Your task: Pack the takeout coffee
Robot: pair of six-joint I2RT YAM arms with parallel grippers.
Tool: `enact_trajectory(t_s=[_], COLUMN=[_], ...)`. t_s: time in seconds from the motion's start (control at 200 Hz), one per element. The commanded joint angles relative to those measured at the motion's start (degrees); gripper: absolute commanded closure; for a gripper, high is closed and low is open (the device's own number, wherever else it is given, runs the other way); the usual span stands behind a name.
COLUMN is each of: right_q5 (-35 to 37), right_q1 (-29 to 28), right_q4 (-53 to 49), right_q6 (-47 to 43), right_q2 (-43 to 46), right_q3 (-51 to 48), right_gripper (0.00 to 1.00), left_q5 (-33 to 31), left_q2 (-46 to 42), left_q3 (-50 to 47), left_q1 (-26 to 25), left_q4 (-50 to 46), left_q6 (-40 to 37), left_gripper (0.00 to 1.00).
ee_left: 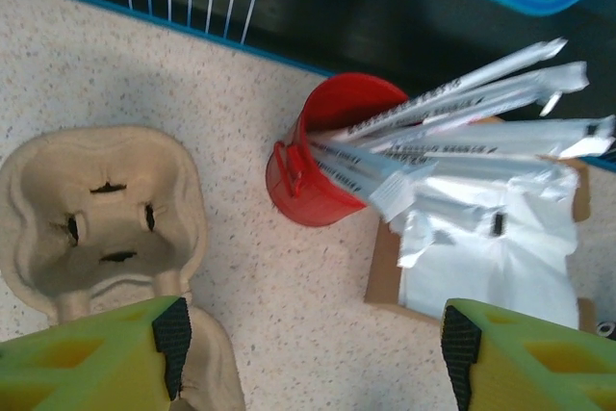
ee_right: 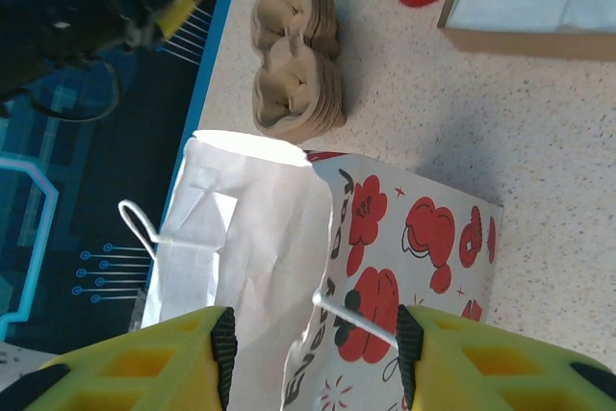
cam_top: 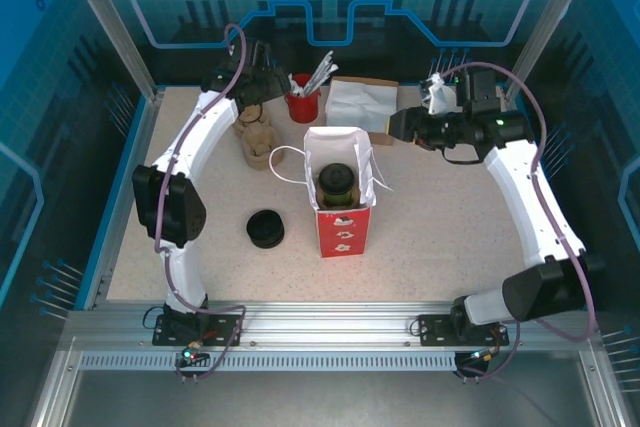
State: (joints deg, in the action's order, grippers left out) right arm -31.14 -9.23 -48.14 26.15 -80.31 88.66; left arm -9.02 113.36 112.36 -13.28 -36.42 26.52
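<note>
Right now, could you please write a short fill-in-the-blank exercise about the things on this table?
1. The takeout coffee stands ___ the paper bag.
2. The cup holding the paper-wrapped sticks is ___.
3. The stack of lids beside the bag is ___.
Missing words: inside; red; black.

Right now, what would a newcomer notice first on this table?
The red-patterned paper bag standing open mid-table, with the takeout coffee and its black lid already inside. Then the red cup of wrapped straws at the far edge, and the black stack of lids left of the bag.
</note>
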Motion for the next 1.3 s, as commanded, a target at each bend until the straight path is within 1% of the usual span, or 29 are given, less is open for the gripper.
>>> enact_trajectory(t_s=[0.0,0.115,0.21,0.33,0.525,0.65,0.865,0.996,1.136,1.236,1.296], right_q5=[2.2,3.6,5.0,6.5,7.3,7.3,6.8,6.4,5.8,5.4,5.2], right_q1=[0.9,1.1,1.1,1.3,1.4,1.4,1.9,2.6,3.5,3.9,4.1], right_q4=[-1.5,0.0,1.4,2.4,1.9,1.9,2.5,1.8,1.6,1.7,1.7], right_q6=[-2.3,-2.3,-2.5,-2.6,-2.9,-3.7,-4.0,-5.1,-5.5,-5.6,-5.7], right_q2=[4.3,8.3,11.7,14.9,16.1,16.2,16.4,16.2,16.0,16.1,16.1], right_q3=[-0.7,-3.2,-6.1,-9.4,-11.1,-11.7,-12.7,-12.1,-12.3,-12.6,-12.7], right_gripper=[0.5,0.5,0.5,0.49,0.49,0.49,0.49,0.48,0.48,0.48,0.48], left_q5=[3.5,7.0,9.0,10.7,10.9,11.0,9.8,9.2,8.5,8.1,8.1], left_q2=[0.6,2.0,3.0,6.0,10.0,11.1,11.7,12.3,12.6,12.6,12.7], left_q3=[-2.4,-2.0,-2.2,0.7,5.2,6.8,7.3,8.0,8.2,8.3,8.9], left_q1=[1.1,1.6,1.6,1.6,1.6,1.6,1.7,1.6,1.7,1.8,2.0], left_q4=[5.0,7.0,9.0,9.4,8.9,9.1,9.8,9.8,9.4,9.5,9.4], left_q6=[-2.2,-3.3,-3.5,-3.6,-3.6,-3.8,-4.0,-4.4,-4.9,-5.3,-5.6], left_gripper=[0.3,0.38,0.4,0.42,0.51,0.54,0.59,0.66,0.69,0.76,0.78])
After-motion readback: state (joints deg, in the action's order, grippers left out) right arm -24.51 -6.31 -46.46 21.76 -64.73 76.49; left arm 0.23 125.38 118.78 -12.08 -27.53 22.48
